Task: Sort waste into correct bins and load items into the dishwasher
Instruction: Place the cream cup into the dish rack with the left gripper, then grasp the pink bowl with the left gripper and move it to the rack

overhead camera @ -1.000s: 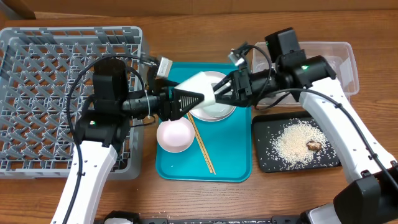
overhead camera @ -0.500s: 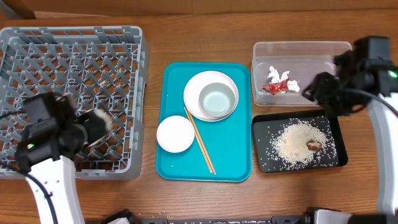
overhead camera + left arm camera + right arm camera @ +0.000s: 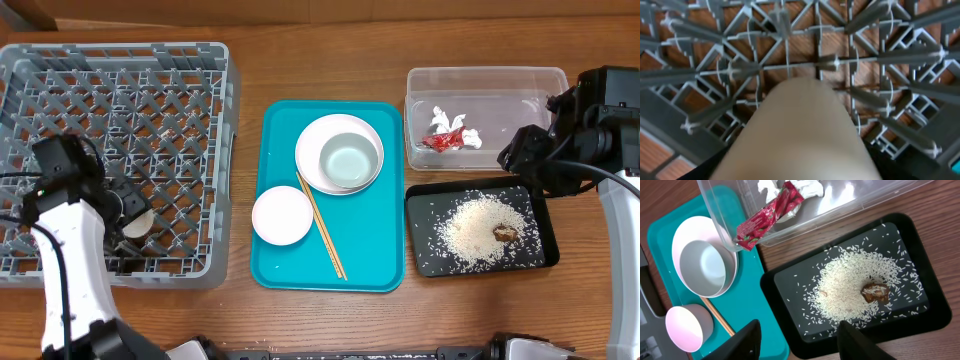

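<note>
The white plate holds the grey-green bowl on a teal tray; the pink bowl and chopsticks lie beside them. The red wrapper and white paper lie in the clear tub. Rice and a brown scrap lie on the black tray. My right gripper is open and empty above the black tray's far edge. My left gripper hovers over the grey dish rack; a blurred beige shape hides its jaws.
The teal tray sits between the rack and the two bins. The rack's lattice floor fills the left wrist view. The right arm hangs over the tub's right end. Bare wooden table shows along the front edge.
Both arms have pulled back from over the teal tray: the left to the rack's front left, the right to the tub's right end. The dishes have not moved.
</note>
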You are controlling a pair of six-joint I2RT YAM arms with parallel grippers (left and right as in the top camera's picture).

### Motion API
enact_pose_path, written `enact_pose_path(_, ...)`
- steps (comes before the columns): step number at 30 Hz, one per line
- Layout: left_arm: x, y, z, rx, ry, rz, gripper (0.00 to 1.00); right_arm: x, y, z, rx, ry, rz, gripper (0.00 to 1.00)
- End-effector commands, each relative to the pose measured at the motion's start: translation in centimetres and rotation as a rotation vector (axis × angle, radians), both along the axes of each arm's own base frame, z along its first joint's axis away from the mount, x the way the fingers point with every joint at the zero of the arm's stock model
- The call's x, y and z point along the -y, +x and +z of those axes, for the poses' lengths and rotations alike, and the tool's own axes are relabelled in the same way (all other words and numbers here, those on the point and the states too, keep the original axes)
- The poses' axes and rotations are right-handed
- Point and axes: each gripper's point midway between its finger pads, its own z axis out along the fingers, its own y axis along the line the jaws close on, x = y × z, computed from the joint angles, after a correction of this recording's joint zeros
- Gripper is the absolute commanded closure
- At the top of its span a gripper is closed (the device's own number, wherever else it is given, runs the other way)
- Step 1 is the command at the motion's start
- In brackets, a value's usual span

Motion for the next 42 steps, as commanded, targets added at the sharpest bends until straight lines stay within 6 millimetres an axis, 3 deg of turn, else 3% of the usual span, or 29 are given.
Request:
enact_pose_path(1,-0.4,0.2,-1.8,-0.051,-0.019,0.017,0.21,0.1,0.0,0.2,0.007,-0.016,0.007,0.49)
enact_pose_path(5,-0.5,0.3,-1.5,-0.043,-0.014,0.017,0.16,0.1,-0.1,0.2,0.003,-0.016,0.007,0.49)
enact_pose_path(8,-0.8,0.7,0.2,-0.013,0.008,0.015,0.22,0.1,-0.1,0.2,0.003,-0.016,0.007,0.49)
enact_pose_path(11,-0.9,1.0,2.2,0.021,0.025,0.014,0.13,0.1,-0.1,0.2,0.002,-0.016,0.007,0.49)
enact_pose_path(15,0.0,1.5,4.8,0.078,-0.009,-0.007,0.12,0.1,-0.1,0.2,0.002,-0.016,0.007,0.49)
enact_pose_path(19,5.5,3.6,7.1,0.219,-0.174,-0.185,0.16,0.5,-0.3,0.0,-0.008,-0.036,-0.001,0.49)
enact_pose_path(21,11.2,4.7,8.0,0.249,-0.218,-0.412,0.16,1.8,-0.8,-0.3,-0.039,-0.103,-0.053,0.48)
enact_pose_path(25,18.4,5.0,7.6,0.218,-0.22,-0.682,0.16,3.1,-1.4,-0.5,-0.071,-0.159,-0.126,0.41)
enact_pose_path(27,21.9,4.8,7.2,0.198,-0.216,-0.793,0.19,3.0,-1.4,-0.5,-0.071,-0.154,-0.125,0.27)
enact_pose_path(28,24.2,4.6,6.7,0.175,-0.197,-0.867,0.21,3.0,-1.4,-0.5,-0.071,-0.153,-0.125,0.24)
enact_pose_path(30,26.6,4.2,5.8,0.14,-0.173,-0.948,0.21,2.7,-1.4,-0.5,-0.069,-0.135,-0.119,0.21)
enact_pose_path(31,28.8,3.6,4.6,0.096,-0.143,-1.022,0.22,2.6,-1.4,-0.5,-0.067,-0.131,-0.117,0.19)
enact_pose_path(33,31.2,2.8,2.6,0.028,-0.102,-1.105,0.25,2.6,-1.4,-0.5,-0.068,-0.131,-0.117,0.18)
enact_pose_path(36,33.5,1.7,-0.4,-0.076,-0.067,-1.184,0.32,2.6,-1.4,-0.5,-0.069,-0.131,-0.117,0.18)
enact_pose_path(39,34.5,0.7,-4.0,-0.197,-0.037,-1.198,0.38,2.6,-1.5,-0.5,-0.071,-0.131,-0.117,0.18)
enact_pose_path(41,34.3,0.3,-7.0,-0.296,-0.015,-1.167,0.55,2.6,-1.5,-0.5,-0.072,-0.13,-0.117,0.18)
enact_pose_path(42,34.0,0.2,-7.8,-0.321,-0.006,-1.145,0.59,2.6,-1.5,-0.5,-0.072,-0.13,-0.117,0.18)
